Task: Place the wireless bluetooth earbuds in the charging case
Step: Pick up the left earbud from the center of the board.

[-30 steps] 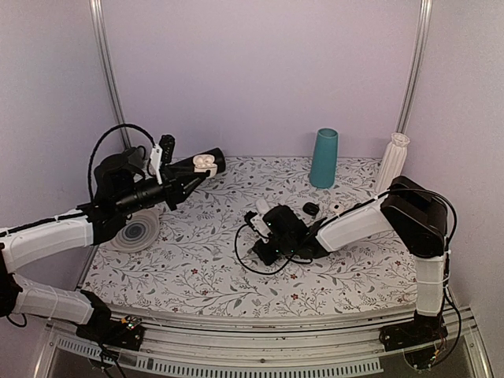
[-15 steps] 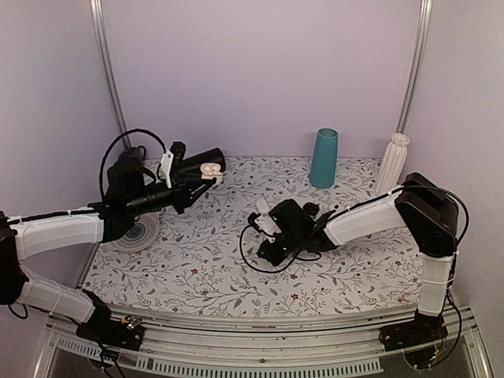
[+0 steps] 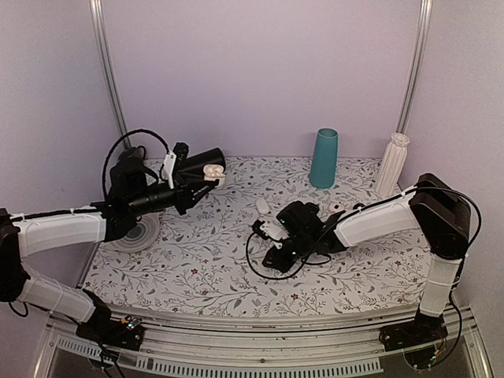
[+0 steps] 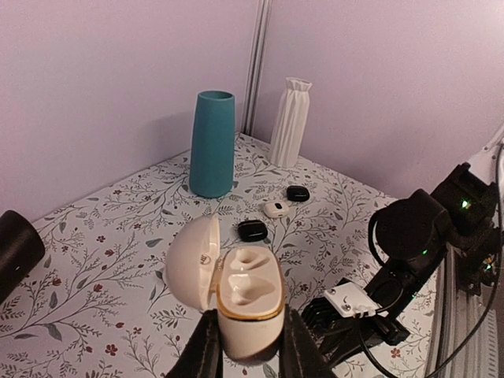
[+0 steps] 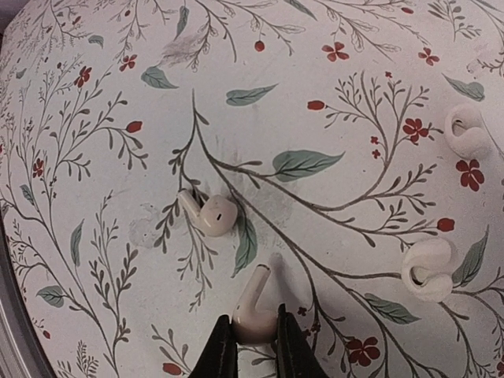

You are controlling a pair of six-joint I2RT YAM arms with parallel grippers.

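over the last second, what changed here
The right pincer, shut on an earbud, drew back a little to the right. The left pincer lowered the open charging case slightly. The case stayed clamped; the teal cup and white vase did not move.

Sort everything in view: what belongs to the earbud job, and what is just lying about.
Belongs to the job:
charging case, open, held by the left gripper
held earbud, in the right gripper
loose earbud, on the table

Lying about:
teal cup
white ribbed vase
black round pieces
black cylinder
grey disc
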